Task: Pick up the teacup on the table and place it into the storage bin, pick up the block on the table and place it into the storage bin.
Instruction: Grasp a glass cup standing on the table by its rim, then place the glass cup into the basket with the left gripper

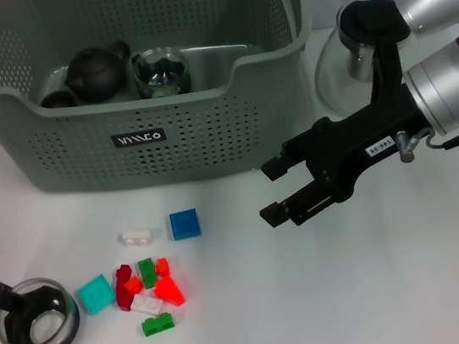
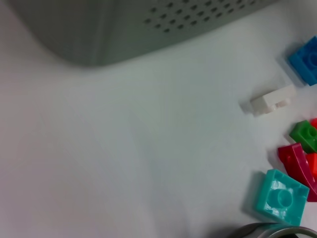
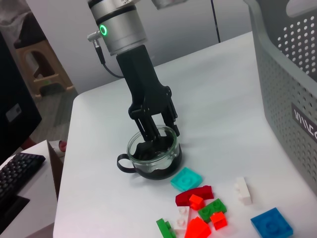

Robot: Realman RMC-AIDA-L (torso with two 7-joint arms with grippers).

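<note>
A glass teacup (image 1: 67, 330) (image 3: 153, 154) with a handle stands on the white table at the front left. My left gripper (image 1: 34, 312) (image 3: 159, 133) is down at its rim, open, one finger inside the glass. Loose blocks lie just right of it: a teal one (image 1: 96, 293) (image 2: 281, 197), a white one (image 1: 135, 236) (image 2: 270, 99), a blue one (image 1: 185, 224) (image 3: 271, 225) and a red-green pile (image 1: 152, 290). The storage bin (image 1: 139, 138) (image 3: 292, 74) stands behind them. My right gripper (image 1: 271, 190) hovers open and empty to the right of the blocks.
Inside the bin sit a black teapot (image 1: 96, 71) and a glass cup (image 1: 161, 72). A glass vessel with a black lid (image 1: 350, 52) stands right of the bin, behind my right arm. The right wrist view shows the table's edge beyond the teacup.
</note>
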